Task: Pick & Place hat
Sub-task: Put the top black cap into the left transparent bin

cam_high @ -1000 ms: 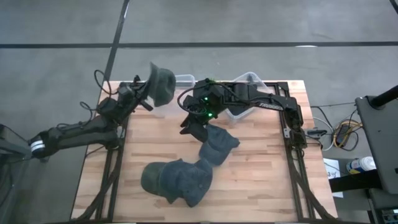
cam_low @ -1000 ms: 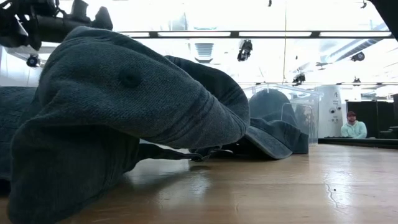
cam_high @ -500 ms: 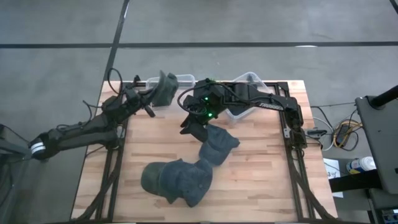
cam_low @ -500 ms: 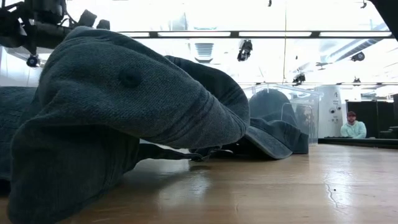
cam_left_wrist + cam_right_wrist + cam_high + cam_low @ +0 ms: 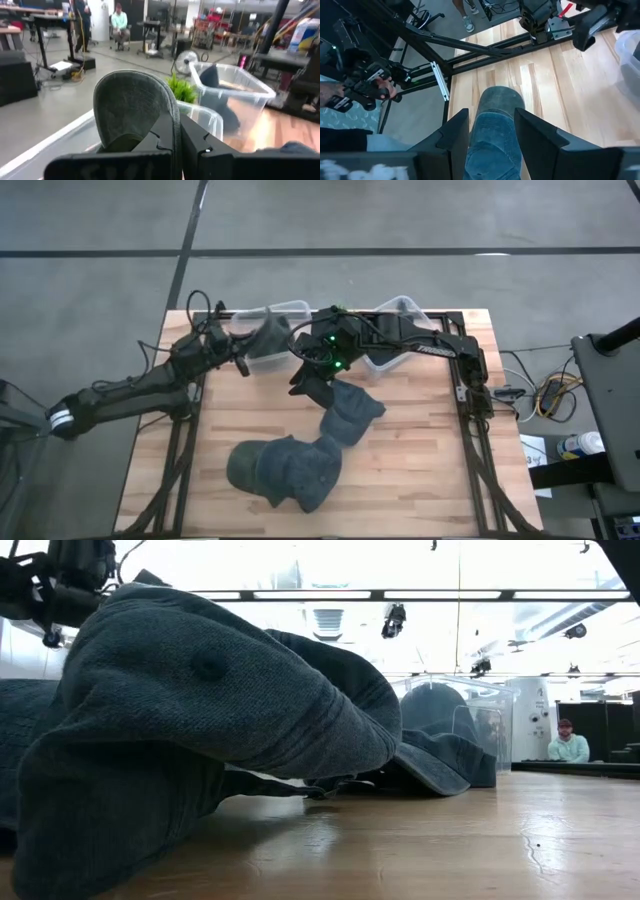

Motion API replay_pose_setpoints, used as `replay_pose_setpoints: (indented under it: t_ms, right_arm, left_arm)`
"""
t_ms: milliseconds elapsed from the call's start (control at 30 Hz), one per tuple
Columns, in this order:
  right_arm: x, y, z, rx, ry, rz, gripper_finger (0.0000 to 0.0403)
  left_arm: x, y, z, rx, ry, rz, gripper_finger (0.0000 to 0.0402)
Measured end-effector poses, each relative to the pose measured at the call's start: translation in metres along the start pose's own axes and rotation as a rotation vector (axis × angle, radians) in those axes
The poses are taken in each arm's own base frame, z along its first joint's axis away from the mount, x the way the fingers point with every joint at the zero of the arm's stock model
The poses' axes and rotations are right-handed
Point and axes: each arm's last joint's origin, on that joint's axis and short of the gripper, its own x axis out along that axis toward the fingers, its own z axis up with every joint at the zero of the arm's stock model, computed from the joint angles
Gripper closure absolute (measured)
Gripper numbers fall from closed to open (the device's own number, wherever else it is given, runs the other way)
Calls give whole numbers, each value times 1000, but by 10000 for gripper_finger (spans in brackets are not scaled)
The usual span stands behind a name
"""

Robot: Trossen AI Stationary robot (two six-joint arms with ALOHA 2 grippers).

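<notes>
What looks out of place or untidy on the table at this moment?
Nothing damaged. The loose hats lie crumpled and overlapping on the table, not laid flat. The left end effector holds a hat over the clear bin; the right end effector hovers empty, high above the hats on the table.
</notes>
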Motion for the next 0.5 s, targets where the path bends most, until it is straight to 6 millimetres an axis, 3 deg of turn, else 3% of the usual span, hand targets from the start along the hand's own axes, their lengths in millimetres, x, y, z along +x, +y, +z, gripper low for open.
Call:
replay_pose_setpoints:
  t_ms: [267, 500]
  right_arm:
    - [0, 0, 0, -7, -3, 1, 254]
    - [1, 0, 0, -6, -1, 0, 252]
  left_arm:
    - [-1, 7, -15, -2, 42, 114, 397]
    - [-4, 13, -33, -146, 31, 151, 397]
